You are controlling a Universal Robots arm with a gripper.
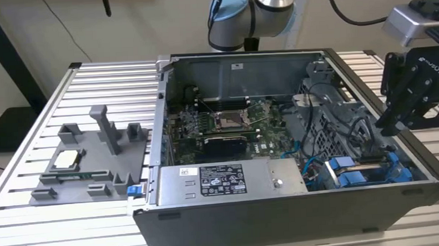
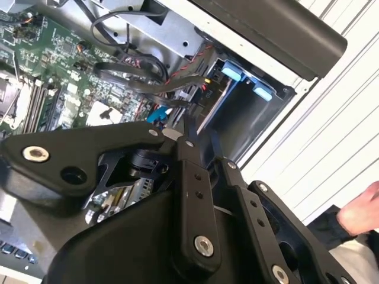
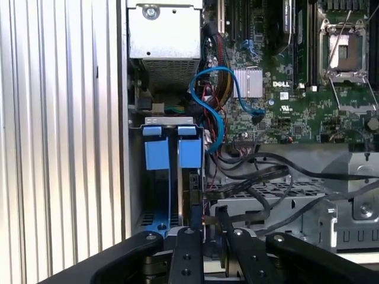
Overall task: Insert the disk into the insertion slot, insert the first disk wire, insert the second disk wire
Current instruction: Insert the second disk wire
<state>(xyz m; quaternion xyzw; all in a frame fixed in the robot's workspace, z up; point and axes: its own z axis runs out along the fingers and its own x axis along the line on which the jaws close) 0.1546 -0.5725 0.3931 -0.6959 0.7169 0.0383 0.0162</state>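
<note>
The open computer case [image 1: 283, 220] lies on the slatted table. At its corner on the exterior view's right is the insertion slot [image 3: 155, 220], a grey bay with blue tabs [image 3: 157, 155]. The disk [image 3: 190, 198] stands on edge inside it under a second blue tab; its blue carrier [image 1: 354, 178] shows in the exterior view. My gripper [image 1: 390, 129] hangs just above that corner. In both wrist views its fingers [image 3: 195, 236] are part open, gripper [image 3: 208, 228], gripper [image 2: 188, 133], pinching the small end of a black disk wire [image 3: 243, 190] right beside the disk's edge.
The grey power-supply box [image 1: 222, 181] fills the case's front, with the motherboard [image 1: 227, 125] behind it. A bundle of black, blue and red cables [image 3: 207, 106] crosses next to the bay. A grey fixture plate [image 1: 88, 162] lies on the table. A person's hand [image 2: 361, 213] is nearby.
</note>
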